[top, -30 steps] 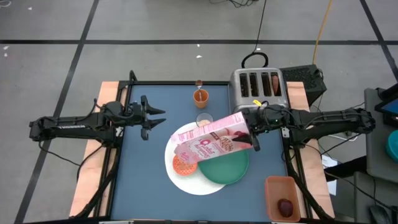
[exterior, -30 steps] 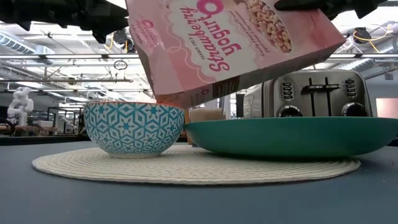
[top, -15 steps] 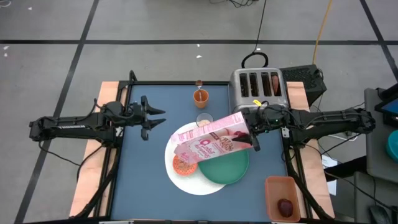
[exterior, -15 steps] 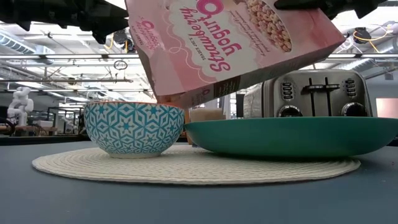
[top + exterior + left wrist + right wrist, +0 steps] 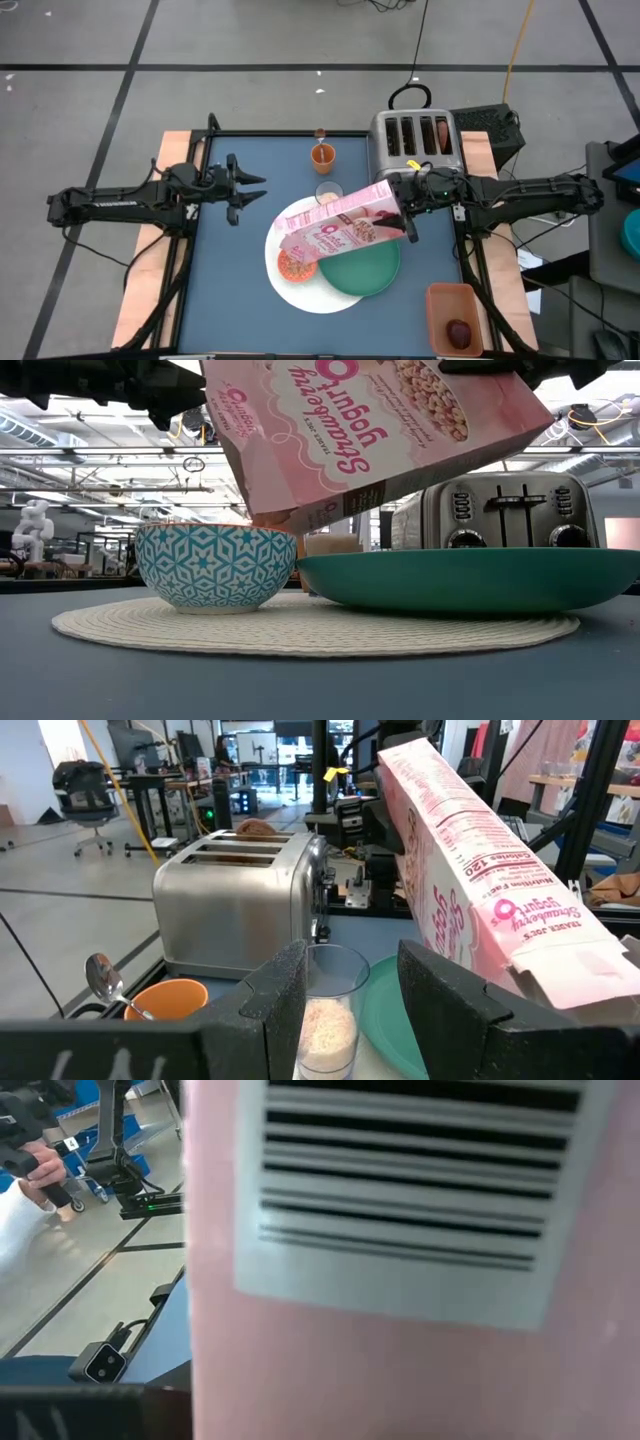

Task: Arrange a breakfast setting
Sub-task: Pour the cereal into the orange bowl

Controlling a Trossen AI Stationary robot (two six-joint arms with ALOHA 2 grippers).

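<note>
The box (image 5: 343, 224) clamped in my right jaws is pink with a white barcode panel. Below it sit a teal-and-white star-patterned bowl (image 5: 215, 565), a green plate (image 5: 470, 580) and a possibly cream woven mat (image 5: 310, 628).

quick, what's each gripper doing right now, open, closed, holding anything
Left gripper: open, empty, hovering at the table's left.
Right gripper: closed on the tilted pink cardboard cereal box, above the small patterned bowl.
</note>
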